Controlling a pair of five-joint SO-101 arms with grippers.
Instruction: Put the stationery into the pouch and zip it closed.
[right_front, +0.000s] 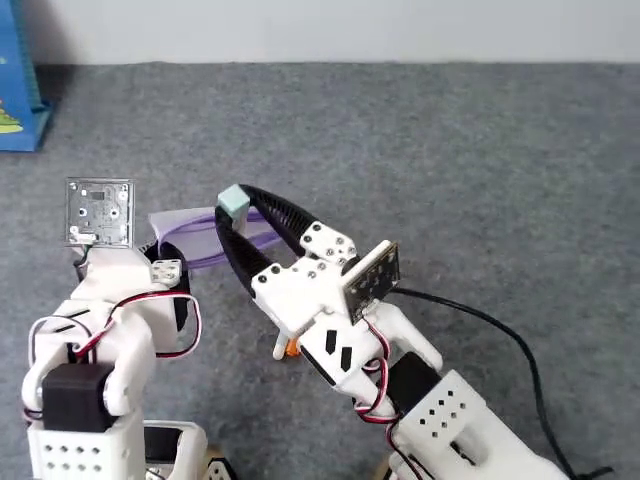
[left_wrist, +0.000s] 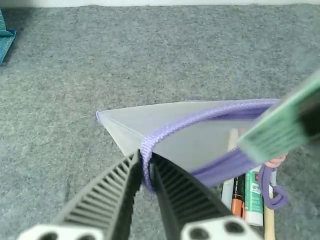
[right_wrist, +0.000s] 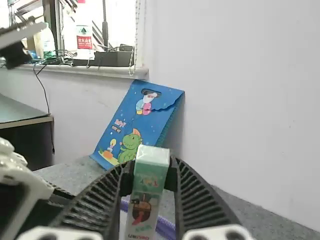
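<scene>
1. High view. The pouch (right_front: 200, 243), pale with purple trim, is held up above the grey table (right_front: 450, 150) between the two arms, its long axis running roughly side to side. The right gripper (right_front: 236, 210) hangs over the pouch's far edge, clamped on a green eraser (right_front: 231, 200). The left arm (right_front: 110, 300) covers the pouch's near left end. A blue bag (right_front: 15, 95) stands at the table's far left corner.
2. Left wrist view. The left gripper (left_wrist: 145, 159) is clenched on the pouch's purple zip band (left_wrist: 200, 117), lifting it so the mouth gapes; one corner of the pouch (left_wrist: 170, 125) points away from the eraser (left_wrist: 282, 125). Pens (left_wrist: 247, 195) lie side by side beneath the band, lengthwise toward the camera; whether they are inside cannot be told.
3. Right wrist view. The right gripper (right_wrist: 150, 167) grips the eraser (right_wrist: 147, 200) by its sides, long axis upright, across the fingers, top end protruding above them. Behind, the blue bag (right_wrist: 137, 125) leans against the wall.
</scene>
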